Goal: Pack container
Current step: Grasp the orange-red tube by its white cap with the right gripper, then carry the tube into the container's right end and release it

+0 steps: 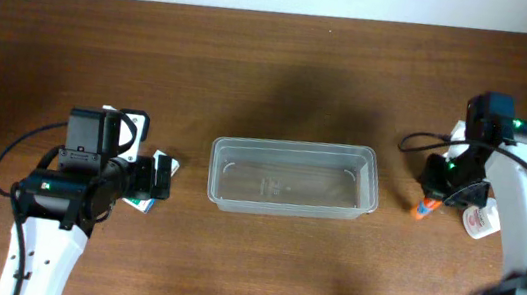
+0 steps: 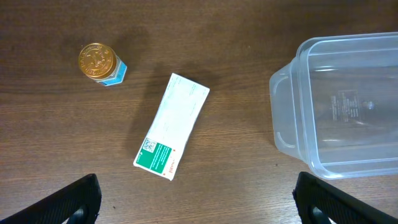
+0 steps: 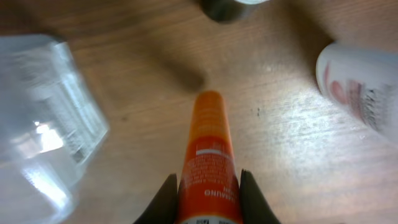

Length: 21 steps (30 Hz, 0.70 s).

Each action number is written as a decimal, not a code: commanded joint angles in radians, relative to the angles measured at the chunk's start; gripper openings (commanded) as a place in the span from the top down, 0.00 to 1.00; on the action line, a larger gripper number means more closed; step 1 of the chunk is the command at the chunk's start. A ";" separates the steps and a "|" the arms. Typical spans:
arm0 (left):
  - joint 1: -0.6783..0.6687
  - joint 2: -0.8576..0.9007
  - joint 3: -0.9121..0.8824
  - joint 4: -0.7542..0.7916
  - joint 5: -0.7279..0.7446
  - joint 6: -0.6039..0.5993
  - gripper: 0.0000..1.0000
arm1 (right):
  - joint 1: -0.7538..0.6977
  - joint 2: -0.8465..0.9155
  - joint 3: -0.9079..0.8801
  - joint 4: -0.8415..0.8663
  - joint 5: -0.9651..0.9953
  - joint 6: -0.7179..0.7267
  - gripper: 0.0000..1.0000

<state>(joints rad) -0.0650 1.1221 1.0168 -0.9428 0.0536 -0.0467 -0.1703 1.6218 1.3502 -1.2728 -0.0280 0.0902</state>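
The container (image 1: 294,178) is a clear shallow plastic tub in the table's middle, with nothing inside; it also shows in the left wrist view (image 2: 339,106) and, blurred, in the right wrist view (image 3: 37,118). My left gripper (image 2: 196,202) is open above bare wood, just short of a white and green box (image 2: 173,126) lying flat left of the tub; the box peeks out in the overhead view (image 1: 164,168). My right gripper (image 3: 207,193) is shut on an orange tube (image 3: 208,158), right of the tub; its orange tip shows in the overhead view (image 1: 423,206).
A small bottle with a gold cap (image 2: 99,63) stands beyond the box. A white bottle (image 3: 364,87) lies right of the orange tube, also in the overhead view (image 1: 478,222). A dark round object (image 3: 227,7) sits at the top edge of the right wrist view.
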 commanded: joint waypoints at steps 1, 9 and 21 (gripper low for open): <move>0.003 0.002 0.020 -0.002 0.014 -0.006 0.00 | 0.074 -0.157 0.127 -0.024 -0.018 -0.027 0.93; 0.003 0.002 0.020 -0.002 0.014 -0.006 0.01 | 0.294 -0.265 0.172 -0.021 -0.025 -0.003 0.93; 0.003 0.002 0.020 -0.002 0.014 -0.006 0.01 | 0.399 -0.010 0.123 0.065 -0.024 0.023 0.93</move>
<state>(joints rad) -0.0650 1.1221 1.0168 -0.9432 0.0536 -0.0467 0.2169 1.5597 1.4780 -1.2228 -0.0471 0.1020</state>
